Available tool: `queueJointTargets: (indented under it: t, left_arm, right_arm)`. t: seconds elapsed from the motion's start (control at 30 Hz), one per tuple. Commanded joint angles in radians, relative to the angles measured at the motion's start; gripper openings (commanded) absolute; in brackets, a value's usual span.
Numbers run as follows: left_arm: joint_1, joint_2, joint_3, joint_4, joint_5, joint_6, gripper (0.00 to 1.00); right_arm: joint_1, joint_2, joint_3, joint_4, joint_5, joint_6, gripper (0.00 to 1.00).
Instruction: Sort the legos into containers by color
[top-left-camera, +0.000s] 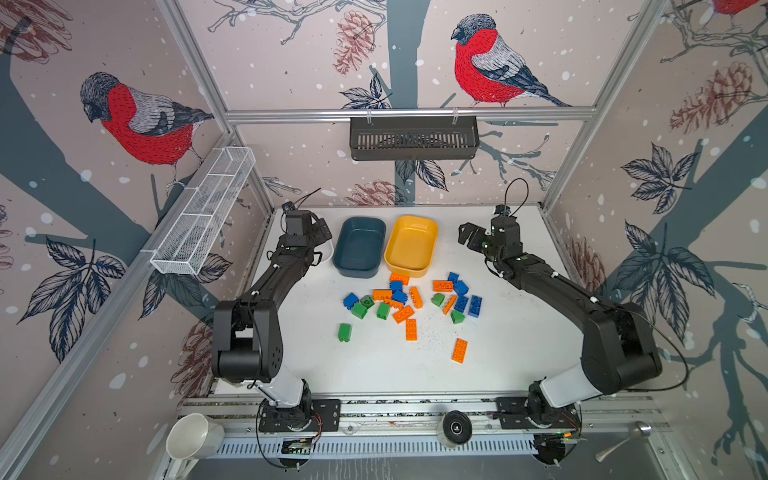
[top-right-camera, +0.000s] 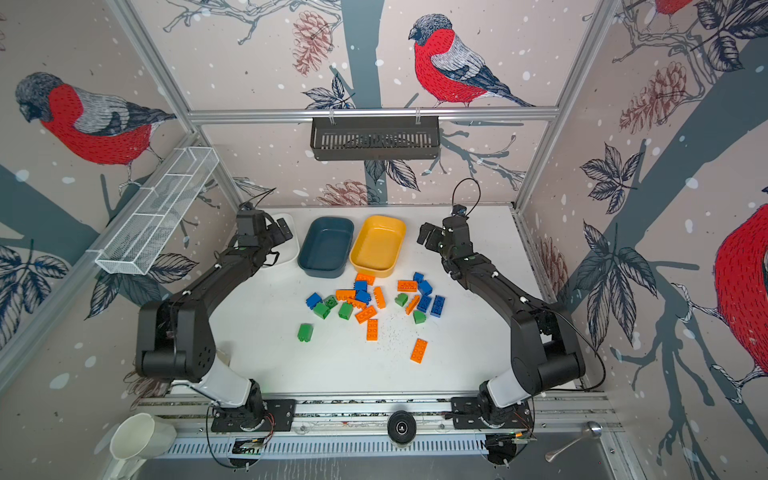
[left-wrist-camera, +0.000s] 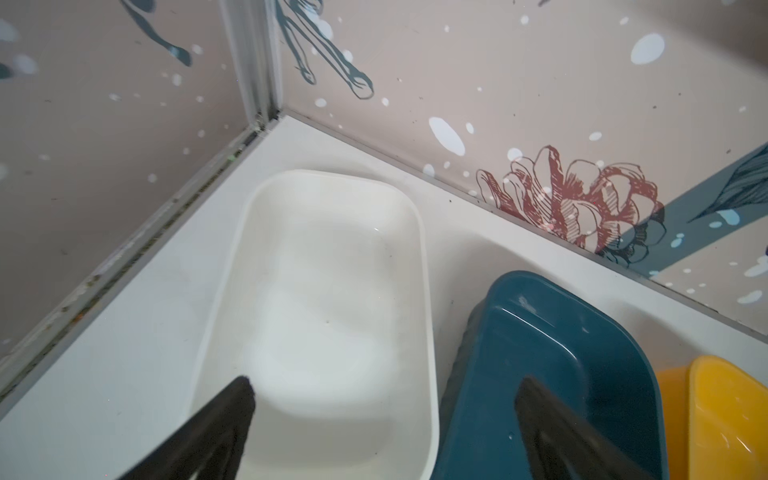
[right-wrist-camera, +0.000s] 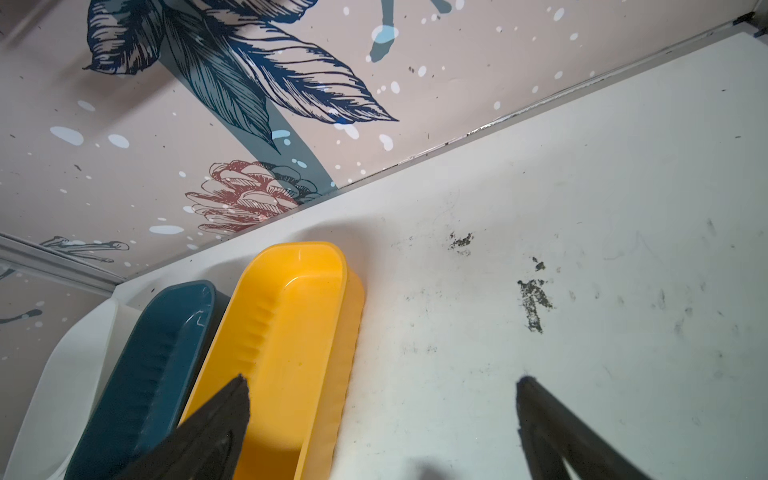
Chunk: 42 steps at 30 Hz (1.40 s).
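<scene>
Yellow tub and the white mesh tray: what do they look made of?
The yellow tub looks like moulded plastic, glossy: sharp highlights, ribbed inner wall. The mesh tray is probably thin white-coated metal wire, judging by its see-through grid; plastic can't be excluded.

3 tubs (top-left-camera: 357, 270) side by side, rear of tbl (top-left-camera: 519, 332) | legos (top-left-camera: 403, 313) loose just in frt

It was a robot lab cell: an aluminium frame (top-left-camera: 409, 113), wallpaper panels (top-left-camera: 291, 62), a white counter (top-left-camera: 374, 365), and a left arm (top-left-camera: 274, 282) and right arm (top-left-camera: 552, 286) bolted to a rail (top-left-camera: 415, 405).
</scene>
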<state>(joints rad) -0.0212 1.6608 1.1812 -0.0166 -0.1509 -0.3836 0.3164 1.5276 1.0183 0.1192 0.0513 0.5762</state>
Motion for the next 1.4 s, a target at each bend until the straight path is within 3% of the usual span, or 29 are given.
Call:
queueJointTargets:
  t: [0.0, 0.13, 0.27, 0.47, 0.57, 0.73, 1.0, 1.37]
  left_arm:
    - [0.001, 0.114, 0.123, -0.139, 0.116, 0.038, 0.98]
    - [0.001, 0.274, 0.304, -0.272, 0.107, 0.043, 0.98]
    - [-0.023, 0.379, 0.403, -0.306, 0.258, 0.119, 0.98]
    - [-0.079, 0.469, 0.483, -0.383, 0.195, 0.181, 0.97]
    - [-0.084, 0.475, 0.474, -0.381, 0.186, 0.188, 0.91]
    - [-0.096, 0.455, 0.45, -0.377, 0.222, 0.232, 0.65]
    - [-0.126, 0.399, 0.365, -0.376, 0.217, 0.238, 0.61]
    - [-0.246, 0.382, 0.335, -0.373, 0.145, 0.135, 0.43]
  right_arm:
    - [0.003, 0.004, 0.014, -0.033, -0.018, -0.001, 0.99]
    - [0.003, -0.017, -0.007, -0.043, -0.021, -0.017, 1.0]
    - [0.002, -0.032, -0.029, -0.05, -0.014, -0.039, 0.99]
    - [0.002, -0.013, -0.025, -0.063, 0.0, -0.056, 0.99]
    - [0.002, 0.001, -0.015, -0.05, -0.029, -0.064, 1.0]
    - [0.023, 0.061, 0.009, -0.002, -0.162, -0.083, 1.0]
    - [0.1, 0.17, 0.107, -0.028, -0.186, -0.105, 0.99]
    - [0.135, 0.266, 0.196, -0.066, -0.234, -0.151, 1.0]
